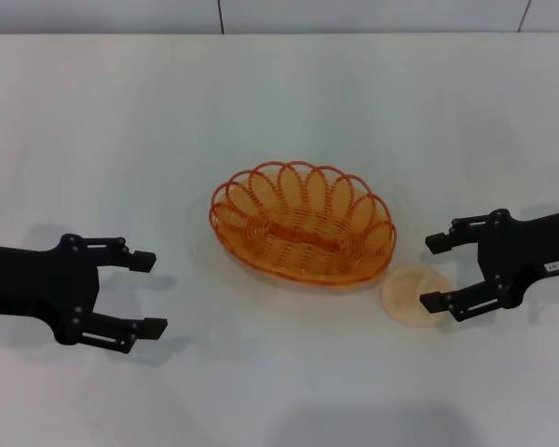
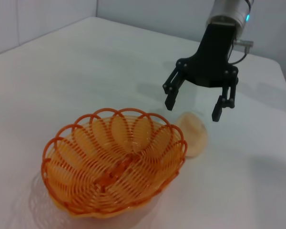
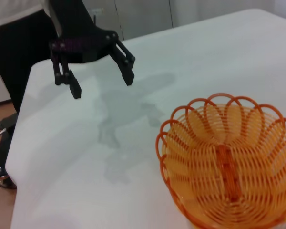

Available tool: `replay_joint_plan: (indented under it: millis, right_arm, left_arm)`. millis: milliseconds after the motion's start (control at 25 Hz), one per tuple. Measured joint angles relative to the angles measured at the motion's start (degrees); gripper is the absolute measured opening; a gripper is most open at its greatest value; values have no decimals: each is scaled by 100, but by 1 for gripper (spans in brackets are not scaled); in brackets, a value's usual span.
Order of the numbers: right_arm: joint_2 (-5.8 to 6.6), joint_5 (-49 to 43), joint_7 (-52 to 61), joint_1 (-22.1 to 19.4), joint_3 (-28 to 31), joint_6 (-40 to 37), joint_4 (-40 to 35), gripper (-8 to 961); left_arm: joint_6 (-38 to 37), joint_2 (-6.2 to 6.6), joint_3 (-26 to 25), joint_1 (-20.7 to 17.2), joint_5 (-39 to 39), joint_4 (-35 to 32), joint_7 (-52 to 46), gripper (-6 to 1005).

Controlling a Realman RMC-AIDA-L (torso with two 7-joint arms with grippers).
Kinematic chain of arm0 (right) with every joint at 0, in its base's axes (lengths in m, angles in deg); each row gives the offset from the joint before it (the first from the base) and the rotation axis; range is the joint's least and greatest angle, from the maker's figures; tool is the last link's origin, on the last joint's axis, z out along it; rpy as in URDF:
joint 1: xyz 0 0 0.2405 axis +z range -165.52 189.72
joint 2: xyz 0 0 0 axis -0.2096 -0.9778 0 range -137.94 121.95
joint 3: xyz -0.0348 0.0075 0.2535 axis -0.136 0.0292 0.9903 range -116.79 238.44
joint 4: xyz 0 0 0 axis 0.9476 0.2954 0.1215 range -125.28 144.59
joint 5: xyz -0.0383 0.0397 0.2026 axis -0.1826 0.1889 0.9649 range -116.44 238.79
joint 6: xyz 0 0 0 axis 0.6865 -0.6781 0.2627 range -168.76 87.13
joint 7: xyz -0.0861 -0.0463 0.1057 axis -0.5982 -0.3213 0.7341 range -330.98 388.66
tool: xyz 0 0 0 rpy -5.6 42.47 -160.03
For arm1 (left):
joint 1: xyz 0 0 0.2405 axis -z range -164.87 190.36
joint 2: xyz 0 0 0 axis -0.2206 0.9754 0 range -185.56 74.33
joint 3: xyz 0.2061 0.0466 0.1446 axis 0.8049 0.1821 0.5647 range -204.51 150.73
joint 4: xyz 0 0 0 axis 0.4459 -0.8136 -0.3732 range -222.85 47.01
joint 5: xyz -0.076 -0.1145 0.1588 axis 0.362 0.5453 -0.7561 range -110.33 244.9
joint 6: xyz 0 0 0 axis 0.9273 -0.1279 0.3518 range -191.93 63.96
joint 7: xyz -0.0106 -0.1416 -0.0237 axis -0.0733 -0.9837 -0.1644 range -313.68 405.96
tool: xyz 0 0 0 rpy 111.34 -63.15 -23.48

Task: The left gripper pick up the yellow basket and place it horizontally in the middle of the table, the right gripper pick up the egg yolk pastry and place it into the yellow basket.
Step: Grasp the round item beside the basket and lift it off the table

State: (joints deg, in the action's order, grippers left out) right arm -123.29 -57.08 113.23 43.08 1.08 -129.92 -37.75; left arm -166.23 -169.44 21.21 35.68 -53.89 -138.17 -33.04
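Observation:
The yellow basket [image 1: 303, 223] sits lengthwise across the middle of the white table [image 1: 289, 102], empty. The egg yolk pastry [image 1: 415, 295] lies on the table just off the basket's front right rim. My right gripper [image 1: 433, 273] is open and empty, hovering right beside the pastry with one fingertip at its edge. My left gripper [image 1: 151, 294] is open and empty, well left of the basket. The left wrist view shows the basket [image 2: 114, 160], the pastry [image 2: 194, 134] and the right gripper [image 2: 193, 109] above it. The right wrist view shows the basket [image 3: 229, 162] and the left gripper [image 3: 103, 85]; the pastry is hidden there.
The table's back edge meets a pale wall [image 1: 354, 14]. In the right wrist view the table edge drops to a wooden floor with cables [image 3: 0, 138] and a dark cabinet [image 3: 19, 52] behind the left arm.

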Motion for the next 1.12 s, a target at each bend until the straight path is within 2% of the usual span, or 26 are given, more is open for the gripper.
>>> replay_joint_plan:
  millis: [440,680,800,1000,1120]
  right_arm:
    - [-1,0,43,5,-53,130,181,777]
    - [-1,0,43,4,-105,169,214,550]
    - [-1,0,24,4,-125,172,214,310]
    - [-1,16,23,4,-130,174,213,118]
    - [3,42,30,-8,-119,141,167,93]
  left_arm:
    - [64,-60,6,26,6,-35,-60,879]
    - [82,-61,6,42,0,-38,-62,879]
    - [85,-62,6,55,-18,-38,-63,879]
    - [91,-61,6,62,-27,-44,-62,879]
    - [91,-61,6,62,-29,-47,-36,879]
